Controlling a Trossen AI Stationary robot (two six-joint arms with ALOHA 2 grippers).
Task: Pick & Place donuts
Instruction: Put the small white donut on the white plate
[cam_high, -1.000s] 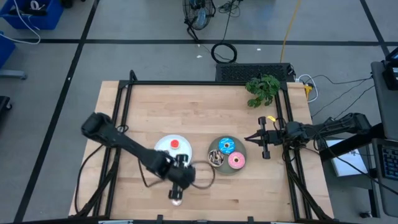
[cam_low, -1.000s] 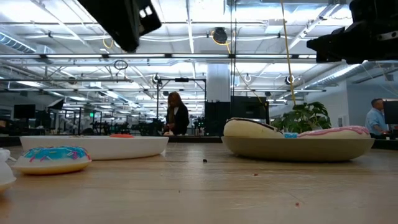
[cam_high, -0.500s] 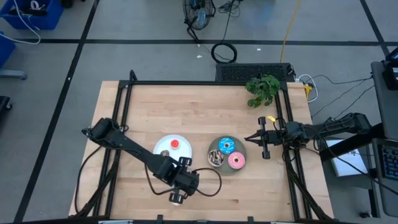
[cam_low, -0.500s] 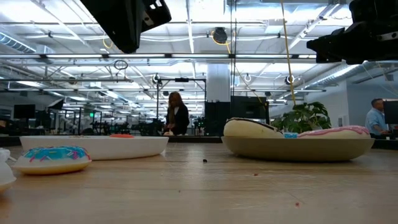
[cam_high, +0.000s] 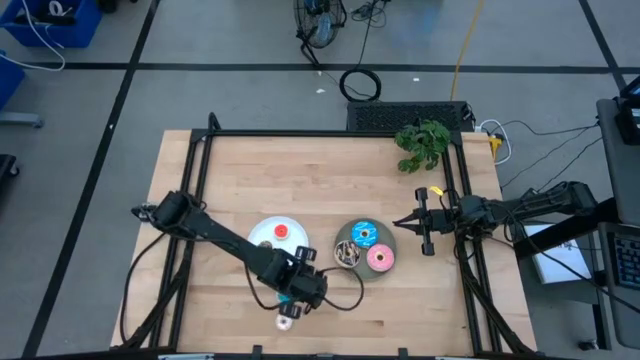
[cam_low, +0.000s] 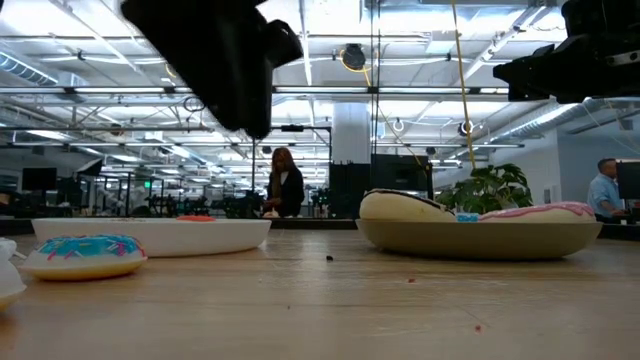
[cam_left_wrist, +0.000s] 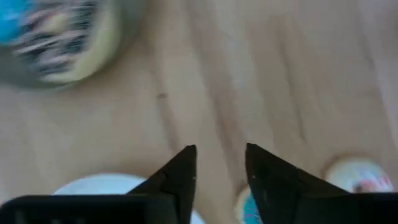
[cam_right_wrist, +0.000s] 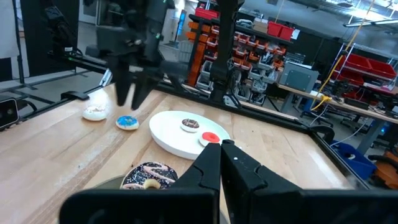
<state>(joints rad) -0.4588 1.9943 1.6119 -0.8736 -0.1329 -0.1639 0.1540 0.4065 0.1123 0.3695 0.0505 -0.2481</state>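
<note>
Bright, even overhead light is falling on the table (cam_high: 330, 180), leaving only faint shadows in the high view. Ceiling strip lights are glaring behind the low view, silhouetting a dark arm. Heavy blur is smearing the left wrist view.

We can read no text, label, brand, number or sign in any view: nothing legible on the table (cam_high: 300, 170), and the red bins (cam_right_wrist: 273, 28) on the shelving beyond it carry no marking we can make out.
</note>
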